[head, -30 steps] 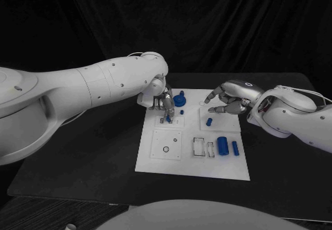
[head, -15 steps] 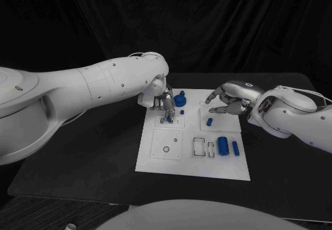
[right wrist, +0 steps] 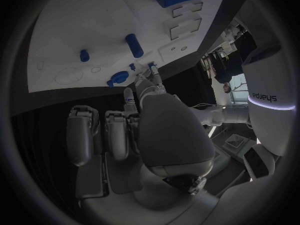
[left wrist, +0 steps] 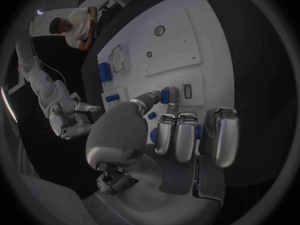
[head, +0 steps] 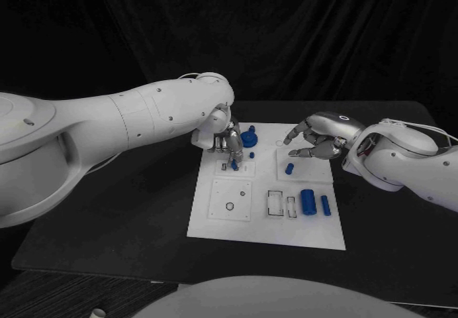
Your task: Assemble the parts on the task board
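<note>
Nothing much has moved in the last second: both arms sit where they were, and at most my left hand (head: 225,141) has eased a touch toward the far end of the board (head: 215,228). That hand hangs over the far left part of the board, fingers pointing down, and the left wrist view shows a small blue peg (left wrist: 165,95) pinched between thumb and one fingertip just above the board beside a small rectangular slot; the other fingers are curled in beside it. My right hand (head: 318,141) hovers over the far right of the board with its fingers loosely bent; I see nothing in it, and a short blue pin (head: 288,168) stands on the board just beneath it. Further parts lie loose: a round knob (head: 248,139) beside the left hand, and a thick cylinder (head: 307,201) with a thinner rod (head: 325,205) next to it toward the near right. I judge these parts to be light, rigid plastic, smooth enough to twist out of a fingertip pinch, so I would hold the peg high on its sides, leaving the lower end free for the hole. The cylinder should need a wider grasp across its middle.
</note>
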### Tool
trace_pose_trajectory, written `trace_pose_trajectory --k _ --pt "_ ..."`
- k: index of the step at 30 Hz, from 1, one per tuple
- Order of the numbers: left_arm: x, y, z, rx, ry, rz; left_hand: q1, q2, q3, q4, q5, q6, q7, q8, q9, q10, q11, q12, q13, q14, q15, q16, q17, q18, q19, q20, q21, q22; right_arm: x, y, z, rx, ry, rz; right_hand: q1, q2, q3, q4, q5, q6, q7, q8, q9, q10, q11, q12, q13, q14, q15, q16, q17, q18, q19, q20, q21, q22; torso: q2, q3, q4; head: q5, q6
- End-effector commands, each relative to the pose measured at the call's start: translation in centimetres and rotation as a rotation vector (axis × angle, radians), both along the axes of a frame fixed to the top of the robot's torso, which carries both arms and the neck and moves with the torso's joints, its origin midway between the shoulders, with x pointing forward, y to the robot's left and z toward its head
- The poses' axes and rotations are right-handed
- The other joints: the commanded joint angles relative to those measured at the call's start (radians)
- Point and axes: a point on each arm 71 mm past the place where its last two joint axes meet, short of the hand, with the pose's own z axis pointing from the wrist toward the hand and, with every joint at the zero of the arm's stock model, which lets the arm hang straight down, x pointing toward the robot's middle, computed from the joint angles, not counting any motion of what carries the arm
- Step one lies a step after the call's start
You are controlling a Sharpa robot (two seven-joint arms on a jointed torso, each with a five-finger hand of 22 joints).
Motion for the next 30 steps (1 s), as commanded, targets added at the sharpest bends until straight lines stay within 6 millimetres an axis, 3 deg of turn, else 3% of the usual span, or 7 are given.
trace_pose_trajectory --k 1,16,30 --pt "-0.28 -0.40 -0.57 -0.017 0.007 -0.008 -0.004 0.009 0.100 -0.093 -0.002 0.010 -0.019 -0.007 -0.002 0.106 -0.004 0.003 0.263 0.107 -0.004 0.003 0.263 0.015 0.032 -0.005 -0.003 0.224 0.01 -0.08 -0.20 -0.013 0.009 -0.014 0.005 0.005 0.004 -0.002 0.000 0.002 0.005 0.003 -0.001 0.088 0.007 -0.005 0.242 0.087 0.010 -0.005 0.211 0.008 0.032 0.008 -0.003 0.221 0.000 0.0007 0.0003 -0.002 0.000" --pt "-0.37 -0.52 -0.75 -0.019 0.011 -0.011 -0.004 0.009 0.101 -0.092 -0.003 0.010 -0.018 -0.017 -0.004 0.106 -0.003 0.003 0.263 0.107 -0.004 0.003 0.263 0.016 0.029 -0.004 -0.007 0.222 0.03 -0.08 -0.23 -0.016 0.012 -0.015 0.006 0.006 0.005 -0.003 0.000 0.001 0.006 0.002 -0.002 0.082 0.008 -0.009 0.235 0.084 0.010 -0.009 0.204 0.010 0.028 0.009 -0.010 0.219 0.000 0.0003 -0.0016 0.002 0.000" --pt "-0.38 -0.34 -0.85 -0.003 0.014 -0.005 -0.001 0.010 0.102 -0.095 -0.001 0.024 -0.020 -0.024 -0.004 0.106 -0.004 0.003 0.263 0.107 -0.004 0.003 0.263 0.016 0.030 -0.004 -0.007 0.222 0.04 -0.14 -0.26 -0.018 0.014 -0.016 0.007 0.006 0.005 -0.004 0.000 0.001 0.006 0.002 -0.003 0.079 0.008 -0.011 0.230 0.082 0.010 -0.011 0.199 0.010 0.026 0.009 -0.014 0.217 0.000 -0.0006 0.0006 0.001 0.000"
